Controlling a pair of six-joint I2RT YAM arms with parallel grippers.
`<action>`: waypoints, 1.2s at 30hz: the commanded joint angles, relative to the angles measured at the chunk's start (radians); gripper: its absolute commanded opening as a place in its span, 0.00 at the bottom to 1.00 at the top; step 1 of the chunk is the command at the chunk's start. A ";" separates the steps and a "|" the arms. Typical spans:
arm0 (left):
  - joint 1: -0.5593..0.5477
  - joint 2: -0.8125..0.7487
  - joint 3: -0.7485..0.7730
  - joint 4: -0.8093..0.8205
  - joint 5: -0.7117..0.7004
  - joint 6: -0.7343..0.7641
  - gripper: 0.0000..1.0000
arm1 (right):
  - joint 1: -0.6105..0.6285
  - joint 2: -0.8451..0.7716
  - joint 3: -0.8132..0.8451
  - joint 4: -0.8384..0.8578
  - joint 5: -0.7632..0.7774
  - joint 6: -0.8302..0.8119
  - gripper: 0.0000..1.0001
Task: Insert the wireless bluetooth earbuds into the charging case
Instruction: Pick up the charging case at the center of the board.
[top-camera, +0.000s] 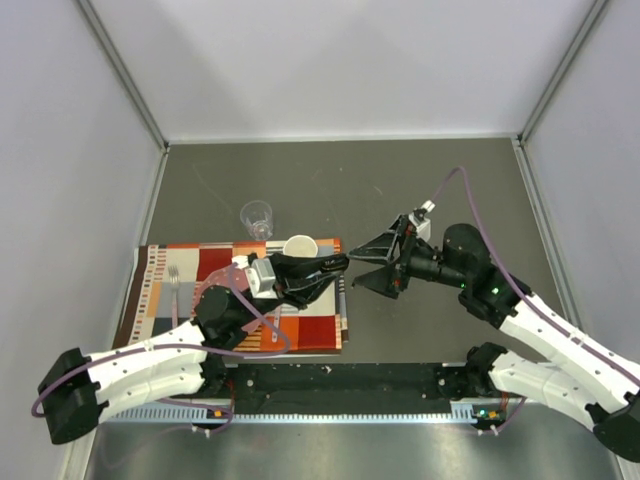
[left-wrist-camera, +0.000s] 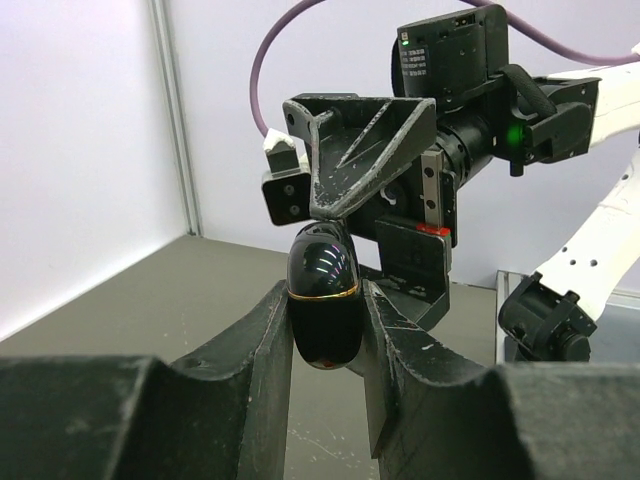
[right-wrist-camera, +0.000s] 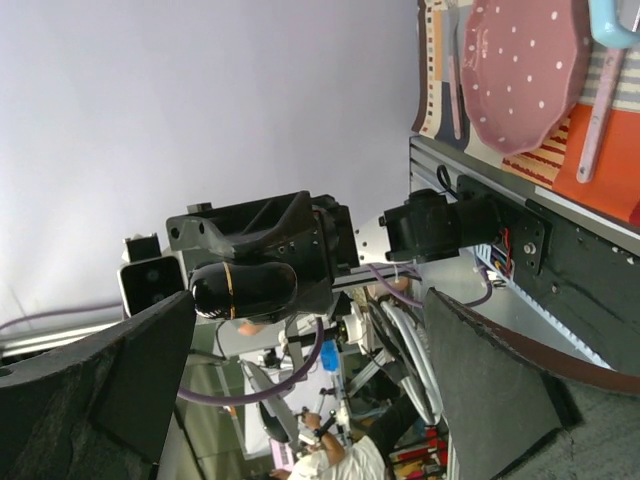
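Observation:
A glossy black oval charging case (left-wrist-camera: 322, 300) with a thin gold seam is pinched between the fingers of my left gripper (left-wrist-camera: 325, 295), held in the air past the right edge of the placemat. Its lid looks closed. In the right wrist view the same case (right-wrist-camera: 243, 290) shows side-on just beyond my left finger. My right gripper (top-camera: 358, 262) faces it with its jaws spread wide and nothing between them; its fingers (left-wrist-camera: 360, 150) hang just behind the case. The wireless bluetooth earbuds are out of view.
A patterned placemat (top-camera: 165, 265) lies at left with a fork (top-camera: 173, 285), a pink dotted plate (right-wrist-camera: 520, 70) and a white mug (top-camera: 300, 246). A clear glass (top-camera: 257, 217) stands behind it. Metal rails border the grey table.

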 joint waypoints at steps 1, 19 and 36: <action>-0.003 -0.017 0.037 0.001 0.020 0.015 0.00 | -0.011 -0.045 -0.010 0.040 0.030 0.025 0.95; -0.002 -0.037 0.010 -0.017 -0.001 -0.006 0.00 | -0.009 0.040 0.002 0.180 -0.080 0.072 0.76; -0.003 -0.022 -0.016 0.012 -0.013 -0.031 0.00 | 0.061 0.081 -0.007 0.289 -0.056 0.137 0.64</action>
